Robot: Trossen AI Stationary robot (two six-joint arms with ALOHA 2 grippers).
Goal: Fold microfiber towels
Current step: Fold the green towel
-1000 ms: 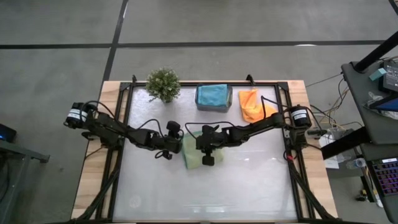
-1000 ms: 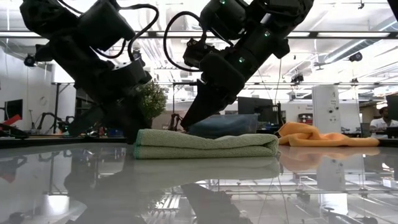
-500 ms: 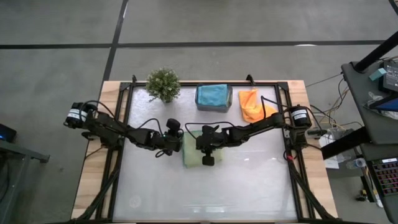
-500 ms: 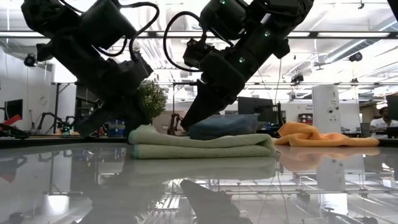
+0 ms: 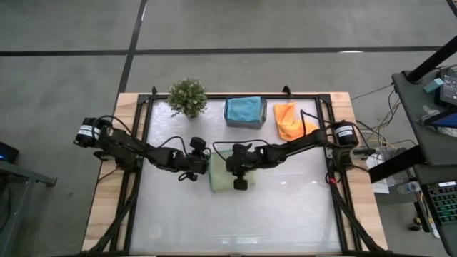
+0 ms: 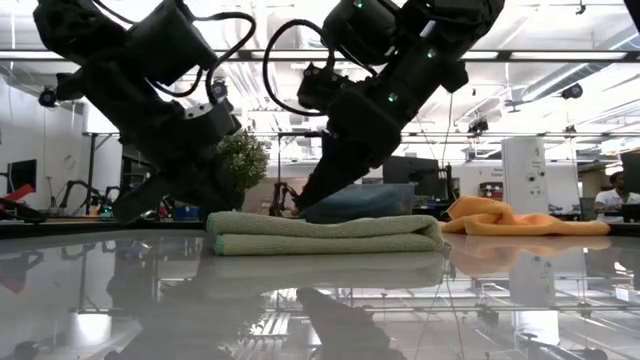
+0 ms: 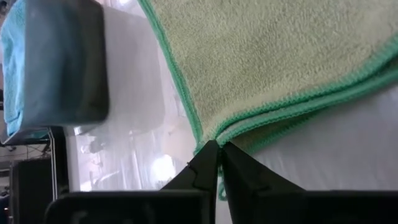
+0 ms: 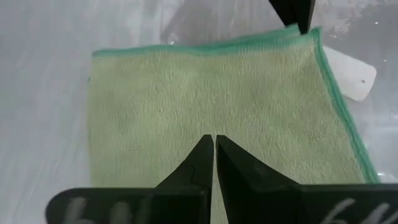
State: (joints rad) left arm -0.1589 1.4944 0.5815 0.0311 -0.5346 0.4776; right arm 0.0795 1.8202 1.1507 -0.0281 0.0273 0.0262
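A light green towel (image 5: 220, 183) lies folded in layers at the table's middle, its underside flat on the glossy top (image 6: 330, 232). My left gripper (image 5: 206, 165) is shut at the towel's left far corner, and it also shows in the right wrist view (image 8: 298, 15). My right gripper (image 5: 227, 170) is shut over the middle of the towel's top (image 8: 213, 140). A teal-blue towel (image 5: 244, 108) lies in a grey bin and an orange towel (image 5: 288, 120) lies bunched at the far right. My left gripper pinches the towel's left far corner (image 7: 213, 134), where the green-stitched edges of the layers meet, between its two fingertips. The fingers slant down from the table's left. The towel lies flat on the table. My right gripper has its shut fingertips (image 6: 306, 198) on the towel's top layer (image 8: 205, 124), near the middle. The fingers slant down from the table's right and far side. The towel lies flat beneath them.
A small potted plant (image 5: 187, 96) stands at the far left and the grey bin (image 5: 245, 121) beside it at the far middle. A dark frame (image 5: 143, 143) borders the white table. Bare tabletop spreads over the near half (image 5: 235, 221).
My left gripper has shut on the towel's left far corner. Half a second ago the upper layer at that end stood slightly raised; now it lies flat again.
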